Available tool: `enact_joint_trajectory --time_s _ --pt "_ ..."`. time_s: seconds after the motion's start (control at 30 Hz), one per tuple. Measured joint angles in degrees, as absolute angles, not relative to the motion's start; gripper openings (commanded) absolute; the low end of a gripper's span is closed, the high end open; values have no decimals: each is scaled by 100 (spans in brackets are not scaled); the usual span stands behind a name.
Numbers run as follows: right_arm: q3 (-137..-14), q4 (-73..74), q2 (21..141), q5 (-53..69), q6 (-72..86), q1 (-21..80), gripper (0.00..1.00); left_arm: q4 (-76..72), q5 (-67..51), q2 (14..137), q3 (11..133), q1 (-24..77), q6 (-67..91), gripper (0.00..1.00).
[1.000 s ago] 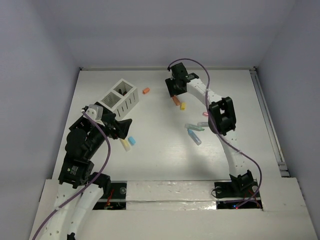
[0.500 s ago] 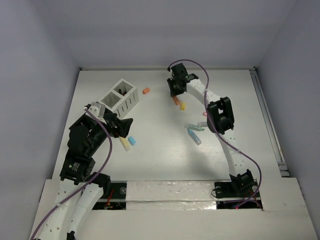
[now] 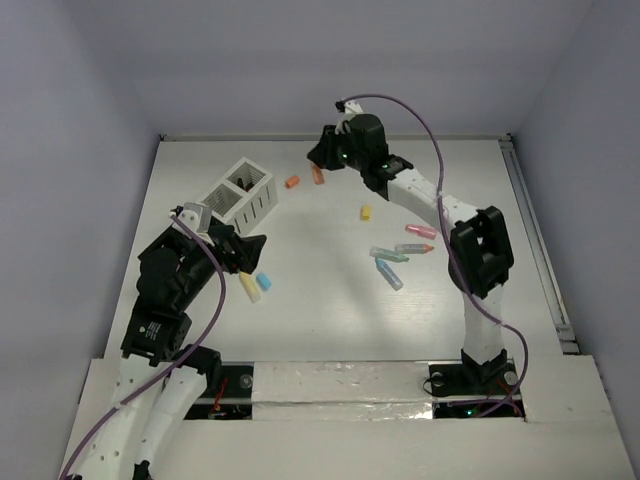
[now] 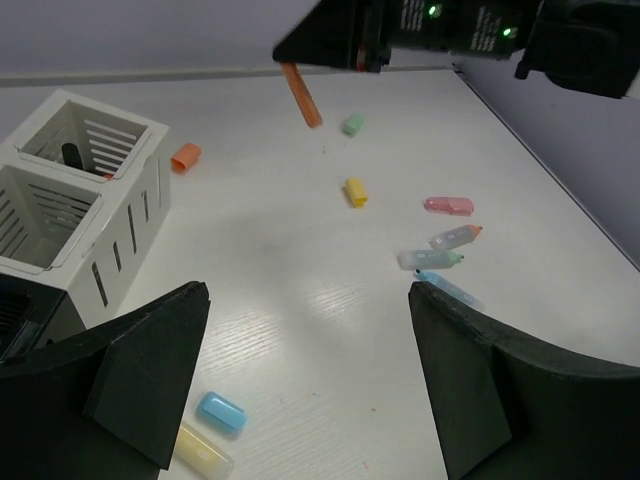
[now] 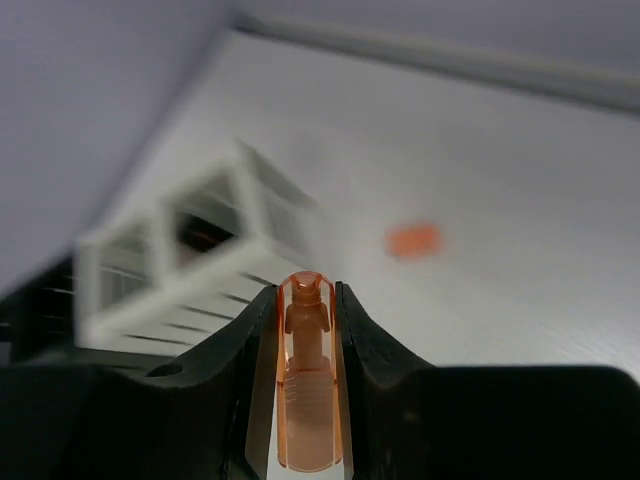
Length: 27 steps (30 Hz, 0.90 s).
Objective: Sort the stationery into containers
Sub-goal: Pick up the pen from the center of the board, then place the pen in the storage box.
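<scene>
Well, the right hand [image 5: 304,305] has its fingers pinched on an orange stick [image 5: 305,400]. It is a short, translucent, marker-like piece with a rounded tip and a darker core showing through. It hangs tilted in the air above the far part of the tabletop [image 3: 320,320], near a stubby orange block [image 3: 292,182] that lies beside the white box [image 3: 240,195]. That box is slatted and has two compartments, with something dark standing in one of them. The left hand [image 4: 307,300] is spread wide, low beside the box. A blue block [image 4: 221,411] and a pale yellow piece [image 4: 203,452] lie side by side below it. Further right lie a yellow block [image 3: 366,212], a pink stick [image 3: 421,232] and a few pale sticks [image 3: 388,262] clustered together.
</scene>
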<state>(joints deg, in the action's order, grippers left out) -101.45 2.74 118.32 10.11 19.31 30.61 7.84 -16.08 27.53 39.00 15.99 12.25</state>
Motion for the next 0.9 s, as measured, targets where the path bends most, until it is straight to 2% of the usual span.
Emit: enact_joint_trajectory --time_s 0.1,0.2,0.37,0.67,0.9 --pt "-10038 -1258 11550 1529 2707 3579 17 773 -1636 2742 3900 1599 1225 78" --pt "-10042 -2088 11666 1841 3251 4104 17 663 -1734 2593 3911 1597 1243 78" --pt "-10763 -3332 12724 2381 4217 4768 17 307 -1949 2335 4171 1603 1293 79" --pt "-13319 -3448 14953 2746 5006 5050 17 -279 -2314 2036 4309 1649 1315 83" --pt "-14051 -3168 15277 2432 4700 5612 18 -506 -2401 1887 4077 1719 1319 84"
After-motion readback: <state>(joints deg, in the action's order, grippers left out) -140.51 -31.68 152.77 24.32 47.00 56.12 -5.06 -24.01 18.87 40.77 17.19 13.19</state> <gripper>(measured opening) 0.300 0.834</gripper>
